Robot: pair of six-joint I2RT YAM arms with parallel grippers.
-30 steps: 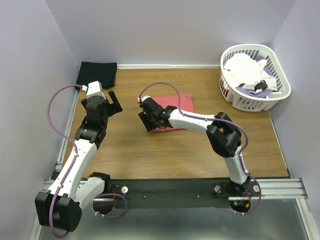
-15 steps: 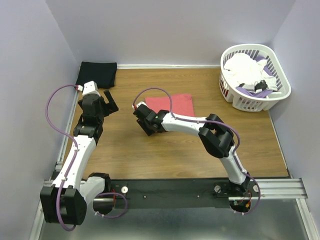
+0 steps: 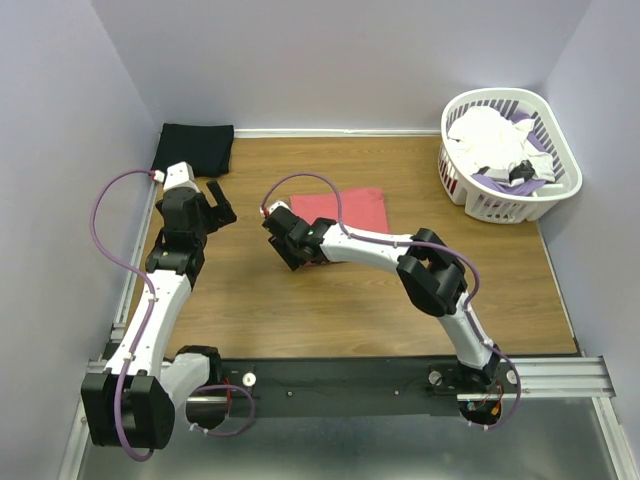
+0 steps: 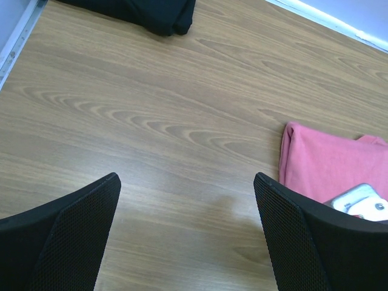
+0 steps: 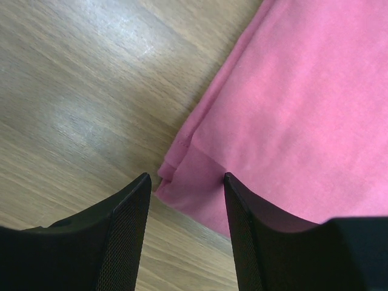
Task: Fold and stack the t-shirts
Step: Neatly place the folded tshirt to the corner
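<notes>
The coral-red t-shirt [image 3: 346,208] lies folded flat on the wooden table, mid-table. The black t-shirt [image 3: 194,147] lies folded in the far left corner. My right gripper [image 3: 284,244] is open just above the red shirt's near-left corner; in the right wrist view the corner of the red shirt [image 5: 291,103] lies between the spread fingers of that gripper [image 5: 185,209], not pinched. My left gripper [image 3: 221,196] is open and empty over bare wood between the two shirts. The left wrist view shows the gripper [image 4: 185,233], the black shirt [image 4: 139,11] ahead and the red shirt [image 4: 327,167] to the right.
A white slatted basket [image 3: 558,192] with white and purple cloth stands at the far right. Purple walls enclose the table on three sides. A metal rail [image 3: 140,250] runs along the left edge. The right arm's forearm [image 3: 370,243] lies across the red shirt's near edge.
My right gripper is still at the red shirt's near-left corner, and the shirt's near edge no longer shows below the arm. My left gripper has drawn back slightly to the left.
</notes>
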